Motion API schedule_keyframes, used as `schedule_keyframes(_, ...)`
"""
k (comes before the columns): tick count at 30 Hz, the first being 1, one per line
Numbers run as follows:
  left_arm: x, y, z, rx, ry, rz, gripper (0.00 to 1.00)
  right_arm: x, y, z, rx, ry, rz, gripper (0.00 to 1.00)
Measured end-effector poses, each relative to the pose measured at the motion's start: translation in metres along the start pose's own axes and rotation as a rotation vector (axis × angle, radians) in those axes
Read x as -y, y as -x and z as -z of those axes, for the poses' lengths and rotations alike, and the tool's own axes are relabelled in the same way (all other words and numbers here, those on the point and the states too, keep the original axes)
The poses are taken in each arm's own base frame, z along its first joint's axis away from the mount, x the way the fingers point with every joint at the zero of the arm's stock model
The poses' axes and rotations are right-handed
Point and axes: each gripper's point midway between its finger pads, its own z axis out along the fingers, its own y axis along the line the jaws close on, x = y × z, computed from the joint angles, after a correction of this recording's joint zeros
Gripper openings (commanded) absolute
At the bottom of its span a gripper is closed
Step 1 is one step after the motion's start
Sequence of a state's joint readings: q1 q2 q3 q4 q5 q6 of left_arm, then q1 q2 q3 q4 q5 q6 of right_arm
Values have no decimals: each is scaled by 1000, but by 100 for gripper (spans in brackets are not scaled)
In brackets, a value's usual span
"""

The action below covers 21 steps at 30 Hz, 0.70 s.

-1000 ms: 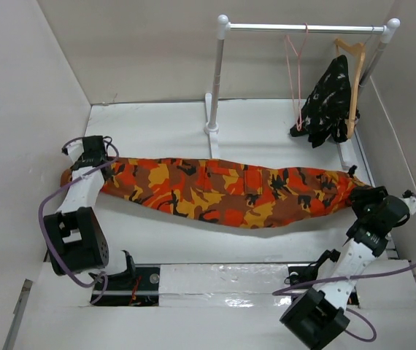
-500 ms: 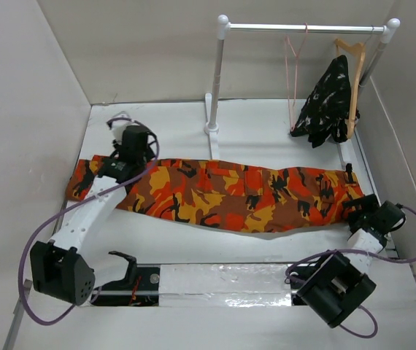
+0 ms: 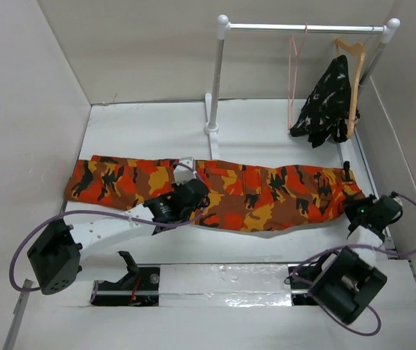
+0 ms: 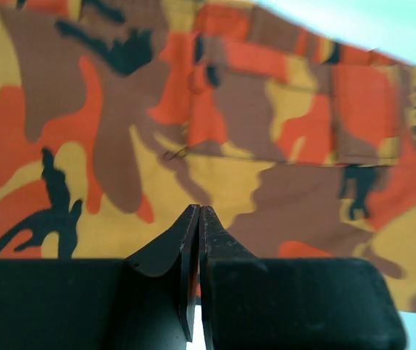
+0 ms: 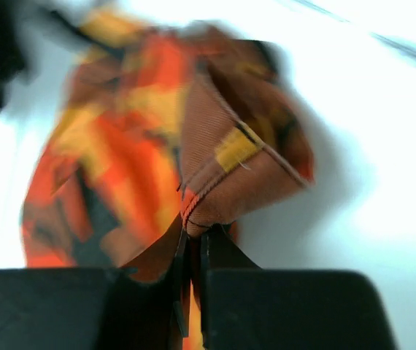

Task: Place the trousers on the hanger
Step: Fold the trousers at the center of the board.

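No writing, label, brand, number or sign can be read in any view. The trousers (image 3: 259,195) show only a camouflage print, with no lettering visible on them.

The top camera is looking down from high behind over the whole table (image 3: 149,124), while both wrist cameras are staring close-up at the trousers (image 3: 266,197), sharing them with it.
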<state>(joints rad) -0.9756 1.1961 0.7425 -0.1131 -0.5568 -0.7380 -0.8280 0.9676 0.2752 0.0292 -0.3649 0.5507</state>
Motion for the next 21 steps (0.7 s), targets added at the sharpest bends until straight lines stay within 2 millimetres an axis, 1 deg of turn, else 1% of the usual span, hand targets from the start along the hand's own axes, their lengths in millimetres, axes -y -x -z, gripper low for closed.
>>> schedule_keyframes(1,-9,-9,-3,-6,18,2,0,-13,-4,2,-2,45,48,0)
schedule_keyframes(3,-26,-28,-8,-21,56,4,0,-52,-18,17,18,180,172,0)
schedule_keyframes(5,-41,-44,-10,-36,78,11,0,-102,-41,46,27,380,302,0)
schedule_keyframes(7,-52,-56,-10,-45,87,23,0,-141,-62,81,24,556,382,0)
schedule_keyframes(9,-60,-66,-10,-49,86,42,0,-165,-78,110,-7,671,416,0)
schedule_keyframes(11,-65,-75,-10,-56,85,67,0,-183,-92,132,-67,740,440,0)
schedule_keyframes(14,-73,-91,-11,-79,82,94,0,-208,-111,152,-167,786,480,0)
schedule_keyframes(15,-73,-94,-12,-83,79,106,0,-217,-119,158,-199,794,500,0)
schedule_keyframes(16,-77,-103,-13,-100,85,104,0,-226,-129,166,-236,807,526,0)
schedule_keyframes(19,-71,-105,-14,-91,62,134,0,-259,-162,201,-321,871,618,0)
schedule_keyframes(21,-64,-108,-14,-94,42,140,0,-285,-173,230,-332,926,655,0)
